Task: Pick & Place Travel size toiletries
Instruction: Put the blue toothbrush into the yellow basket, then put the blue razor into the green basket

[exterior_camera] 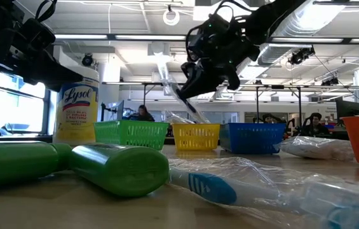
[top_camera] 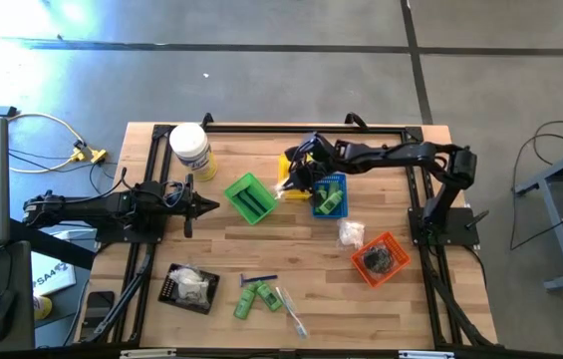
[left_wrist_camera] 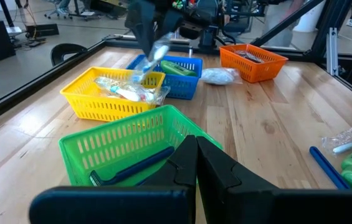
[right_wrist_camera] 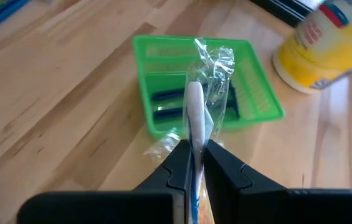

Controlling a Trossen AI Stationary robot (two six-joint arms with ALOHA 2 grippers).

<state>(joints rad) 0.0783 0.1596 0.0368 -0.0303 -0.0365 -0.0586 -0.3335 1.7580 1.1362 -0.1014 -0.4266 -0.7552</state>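
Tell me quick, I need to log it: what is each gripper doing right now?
Left gripper: shut, holding nothing.
Right gripper: shut on a clear-wrapped white toothbrush.

A wooden table [top_camera: 291,214] carries four small baskets: a green basket [top_camera: 250,197] near the middle, a yellow basket [top_camera: 289,186] mostly hidden under the right gripper [top_camera: 299,168], a blue basket [top_camera: 328,195] holding green bottles [top_camera: 327,202], and an orange basket [top_camera: 381,258]. A white packet [top_camera: 351,234] lies between blue and orange. The left gripper [top_camera: 204,205] (fingers together) points at the green basket. A jar [top_camera: 190,151] stands at the far corner; a black tray [top_camera: 188,288], two green tubes [top_camera: 258,296] and a toothbrush [top_camera: 291,310] lie at the near edge.
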